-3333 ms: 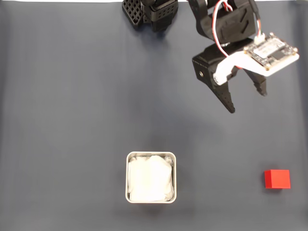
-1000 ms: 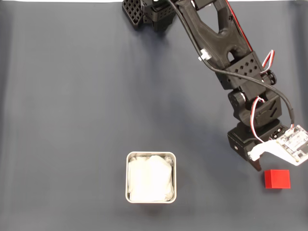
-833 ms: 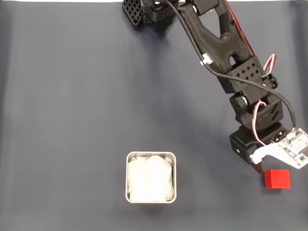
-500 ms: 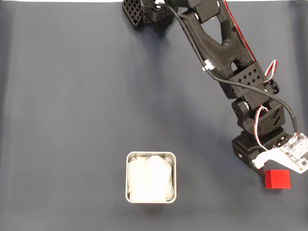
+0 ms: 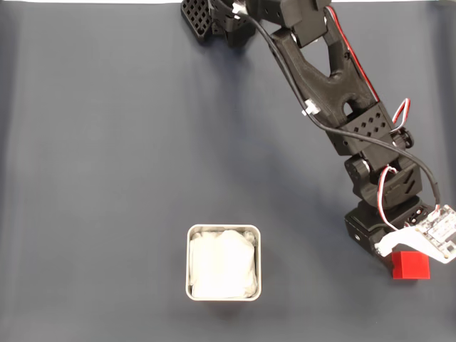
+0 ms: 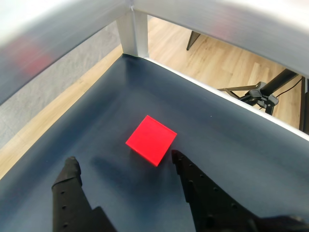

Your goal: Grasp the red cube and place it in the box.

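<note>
Fixed view first: your arm (image 5: 335, 92) reaches from its base at the far edge down to the near right of the dark mat (image 5: 107, 142), and the wrist hangs right over the cube (image 5: 411, 265), whose far edge is partly covered by the white camera mount (image 5: 431, 239). The cube sits on the mat at the near right, well apart from the box (image 5: 224, 262), which stands near the middle with only its white lining inside. You cannot read the fingers from here, since the wrist hides them. Wrist view next: your gripper (image 6: 123, 162) is spread wide, one black finger low at the left and the other at the right, with the cube lying flat on the mat just beyond and between the tips. It looks turned at an angle to the fingers, and the right fingertip (image 6: 176, 157) is just beside its near right corner; whether it touches, you cannot tell. Nothing is held yet. So, judging from this, you are at the end of the approach: the reach is done, while the close, the lift, the carry leftward to the box and the release all remain. Your next move probably needs the fingers to go a little further past the cube before closing, or that corner may be nudged aside.
</note>
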Controlling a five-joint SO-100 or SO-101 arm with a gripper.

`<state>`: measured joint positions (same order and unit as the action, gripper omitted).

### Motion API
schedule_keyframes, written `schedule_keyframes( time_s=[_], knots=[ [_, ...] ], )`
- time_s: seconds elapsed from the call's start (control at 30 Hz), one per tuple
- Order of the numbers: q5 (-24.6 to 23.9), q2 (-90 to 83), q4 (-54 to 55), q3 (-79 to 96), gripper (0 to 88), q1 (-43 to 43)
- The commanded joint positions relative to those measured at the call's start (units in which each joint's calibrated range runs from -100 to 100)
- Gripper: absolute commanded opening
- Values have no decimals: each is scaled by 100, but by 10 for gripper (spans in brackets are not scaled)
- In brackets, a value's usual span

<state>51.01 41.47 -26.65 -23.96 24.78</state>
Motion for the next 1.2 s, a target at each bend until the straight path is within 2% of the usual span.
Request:
schedule_keyframes(
  time_s=[0.0, 1.17],
  knots=[
    [29, 4, 100, -396, 434, -6],
    [-147, 437, 157, -1226, 431, 264]
  ],
)
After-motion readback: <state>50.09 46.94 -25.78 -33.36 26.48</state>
